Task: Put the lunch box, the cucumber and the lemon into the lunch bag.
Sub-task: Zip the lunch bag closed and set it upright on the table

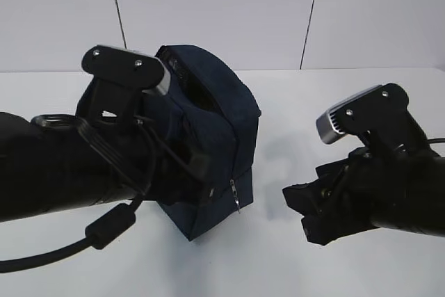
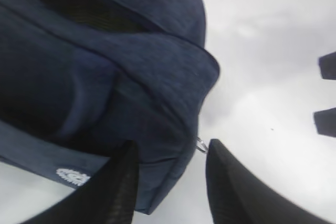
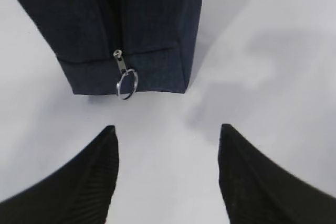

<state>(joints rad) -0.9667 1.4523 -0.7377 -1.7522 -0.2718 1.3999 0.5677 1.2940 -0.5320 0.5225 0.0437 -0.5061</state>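
The boxy dark navy fabric lunch bag (image 1: 208, 140) stands upright at frame centre on the white table (image 1: 348, 102), its long axis vertical and its zipped corner edge facing the camera. A metal ring pull (image 3: 126, 84) hangs low near its base. The left gripper (image 2: 170, 182) straddles the bag's lower corner, jaws parted. At lower right, the right gripper (image 3: 167, 174) hovers apart from the bag, jaws wide and empty.

Dark navy fabric lunch bag (image 1: 208, 137) with a small white round logo (image 2: 73, 176) and silver metal ring pull (image 3: 126, 84), on a white table (image 1: 348, 102), flanked by black grippers.
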